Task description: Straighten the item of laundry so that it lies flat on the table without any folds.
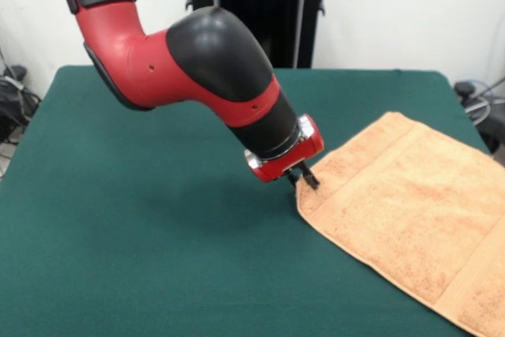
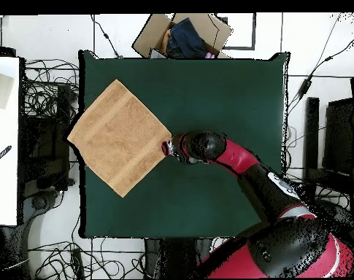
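Observation:
The item of laundry (image 1: 410,211) is a peach-orange towel, spread open on the right part of the green table (image 1: 142,219). From overhead the towel (image 2: 120,137) lies as a diamond on the table (image 2: 223,95), with one corner reaching past the table's left edge. No large fold shows on it. My gripper (image 1: 304,181) is tilted down right at the towel's corner that points toward the table's middle. In the overhead view the gripper (image 2: 167,148) sits at the towel's right-hand corner, and the arm hides the contact.
An open cardboard box (image 2: 183,35) holding dark cloth stands beyond the table's top edge in the overhead view. Cables (image 2: 52,95) lie on the floor around the table. A white surface (image 2: 4,138) runs along the left side.

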Robot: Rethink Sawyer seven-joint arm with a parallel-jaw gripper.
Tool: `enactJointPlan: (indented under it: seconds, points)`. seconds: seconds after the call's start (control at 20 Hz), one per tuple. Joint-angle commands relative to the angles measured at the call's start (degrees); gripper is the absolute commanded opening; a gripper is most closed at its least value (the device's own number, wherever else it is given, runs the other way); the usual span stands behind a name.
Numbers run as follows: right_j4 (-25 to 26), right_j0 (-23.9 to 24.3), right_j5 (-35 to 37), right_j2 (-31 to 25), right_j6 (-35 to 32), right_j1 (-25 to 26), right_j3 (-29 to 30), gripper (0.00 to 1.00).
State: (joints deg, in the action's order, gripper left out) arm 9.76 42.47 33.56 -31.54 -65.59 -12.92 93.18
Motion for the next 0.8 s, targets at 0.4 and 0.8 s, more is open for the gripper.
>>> enactJointPlan:
  seconds: [0.4,0.8]
  points:
    - [0.6,-2.8,-2.7,-0.9,-4.7,7.0,0.6,0.00]
    - [1.1,-2.2,-1.8,-0.9,-3.2,7.5,0.2,0.00]
